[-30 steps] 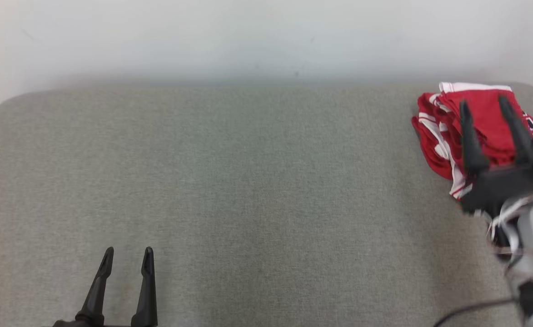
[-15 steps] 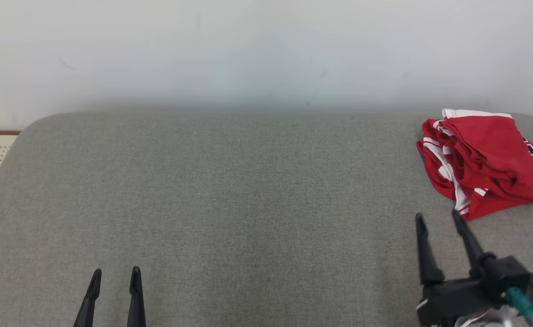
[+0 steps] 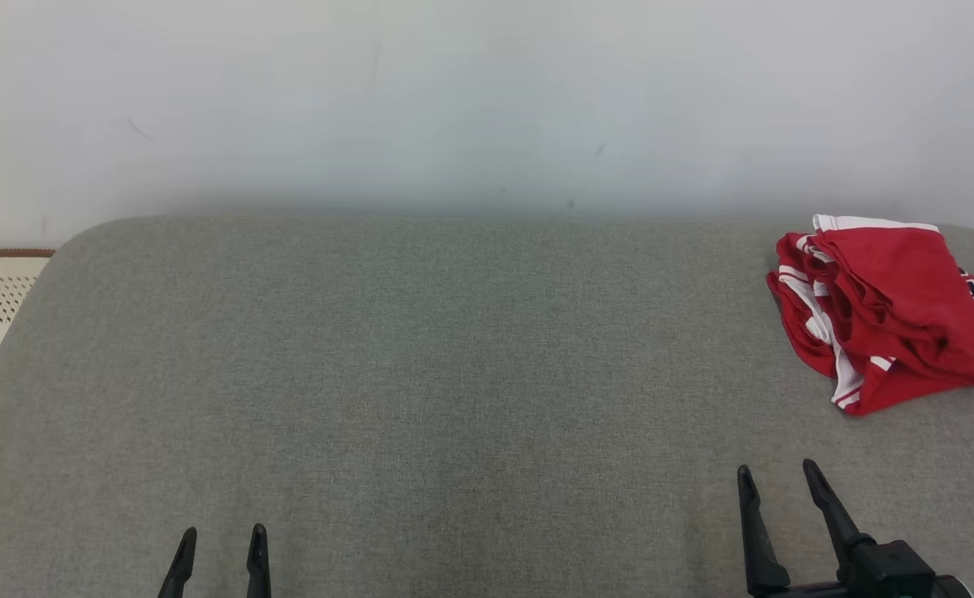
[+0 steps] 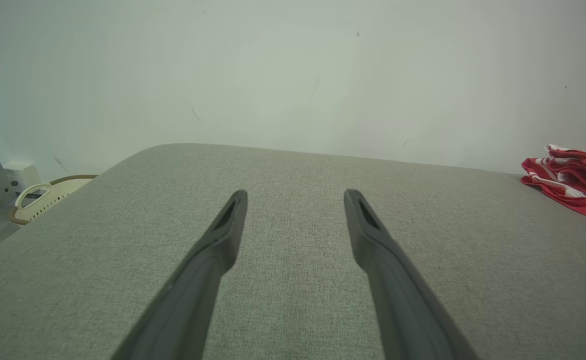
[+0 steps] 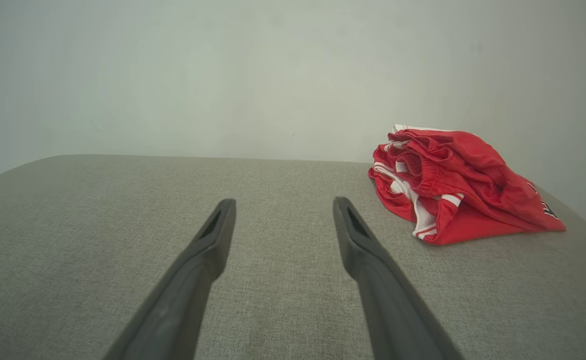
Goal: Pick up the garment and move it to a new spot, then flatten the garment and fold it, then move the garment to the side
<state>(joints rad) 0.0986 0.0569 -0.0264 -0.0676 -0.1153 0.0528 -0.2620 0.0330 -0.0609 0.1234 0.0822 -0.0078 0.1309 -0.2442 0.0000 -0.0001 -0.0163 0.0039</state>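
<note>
Garment (image 3: 885, 311): folded red bundle (white trim), far right corner of grey cushion (image 3: 453, 374).
Left gripper (image 3: 224, 531): spread, empty, near edge.
Right gripper (image 3: 775, 468): spread, empty.

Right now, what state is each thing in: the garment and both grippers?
red garment: bunched in a rumpled, layered heap, lying at the far right of the grey surface, not held.
left gripper: open, empty, over bare surface at the near left.
right gripper: open, empty, on the near side of the garment and apart from it.
</note>
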